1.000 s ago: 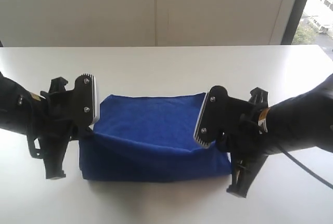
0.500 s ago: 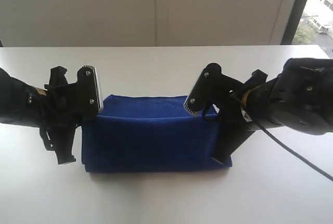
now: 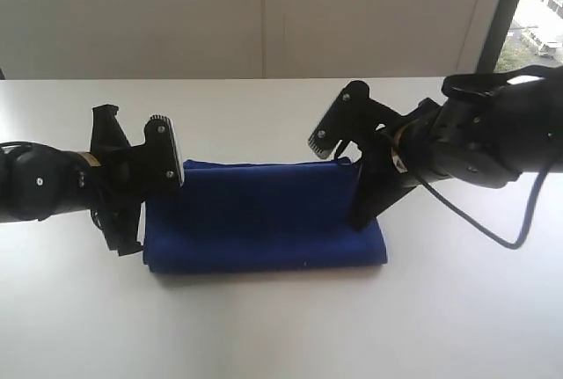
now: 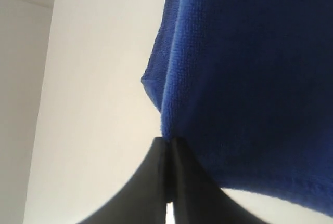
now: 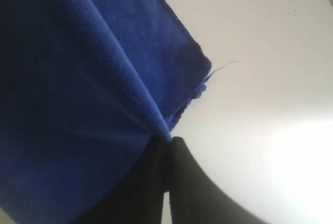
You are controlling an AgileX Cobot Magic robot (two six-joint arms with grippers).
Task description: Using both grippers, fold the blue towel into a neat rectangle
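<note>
The blue towel (image 3: 264,216) lies on the white table (image 3: 281,326), its upper layer held up by both grippers. My left gripper (image 3: 179,177) is at its far left corner and my right gripper (image 3: 327,152) at its far right corner. In the left wrist view the left gripper (image 4: 169,142) is shut, with the edge of the blue towel (image 4: 250,78) pinched at its tips. In the right wrist view the right gripper (image 5: 169,141) is shut on a fold of the blue towel (image 5: 73,104). A loose thread (image 5: 223,67) sticks out from the corner there.
A pale wall (image 3: 264,18) rises behind the table's far edge, and a window (image 3: 537,10) with a dark frame is at the far right. A black cable (image 3: 519,221) loops from the right arm over the table.
Both grippers have carried the towel's upper layer away toward the far edge. The sagging fold has straightened, and the right arm has swung back.
</note>
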